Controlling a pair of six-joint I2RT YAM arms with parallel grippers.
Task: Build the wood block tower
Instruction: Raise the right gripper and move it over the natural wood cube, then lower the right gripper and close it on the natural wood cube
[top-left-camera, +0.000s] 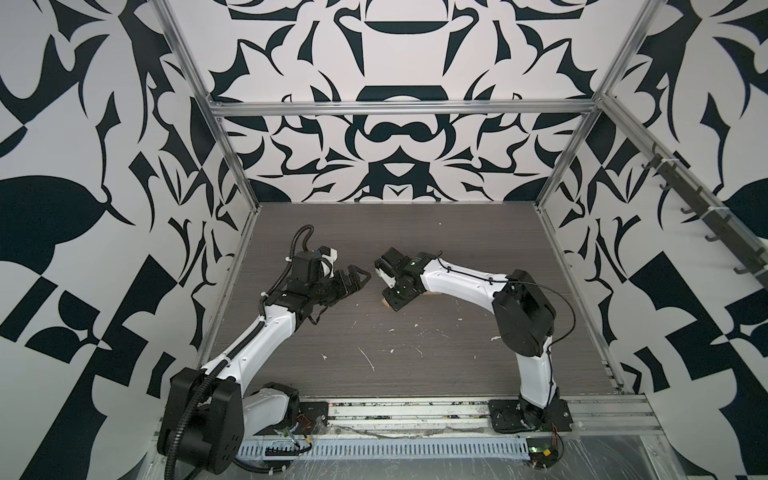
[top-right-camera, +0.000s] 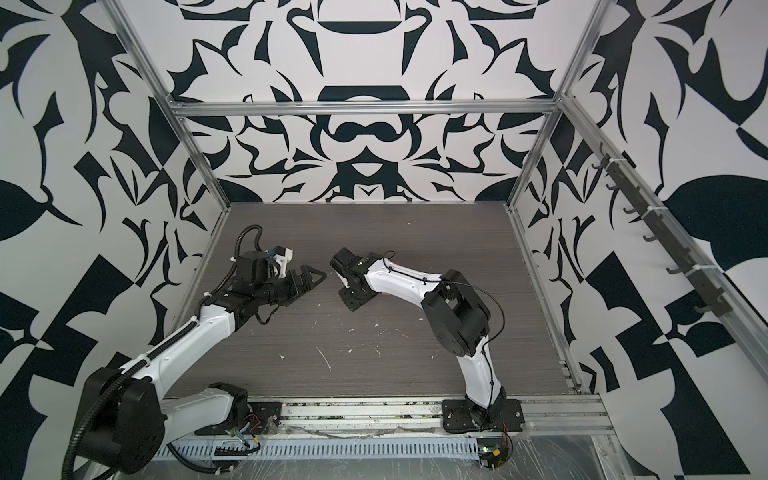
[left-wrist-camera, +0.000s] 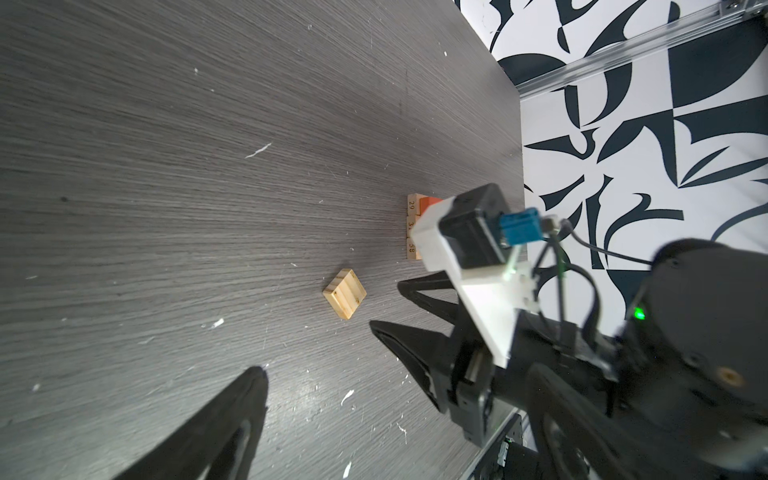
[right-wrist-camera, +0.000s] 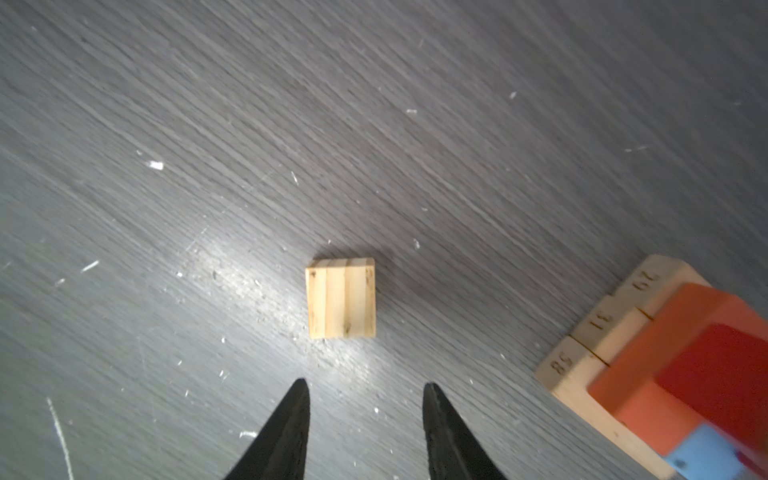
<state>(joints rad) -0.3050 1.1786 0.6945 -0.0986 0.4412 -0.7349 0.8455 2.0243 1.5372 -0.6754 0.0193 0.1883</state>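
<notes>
Grey wood-grain table fills the cell floor. Right jaws stand partly open and empty, with a loose tan block just beyond their tips, untouched. Near it sits the tower: a numbered tan base with orange, red and light blue above. Left jaws gape wide and empty, opposite.

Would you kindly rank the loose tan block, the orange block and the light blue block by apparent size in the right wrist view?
1. orange block, partly covered by the red block.
2. loose tan block.
3. light blue block, cut off at the picture's edge, so its rank is unsure.
</notes>
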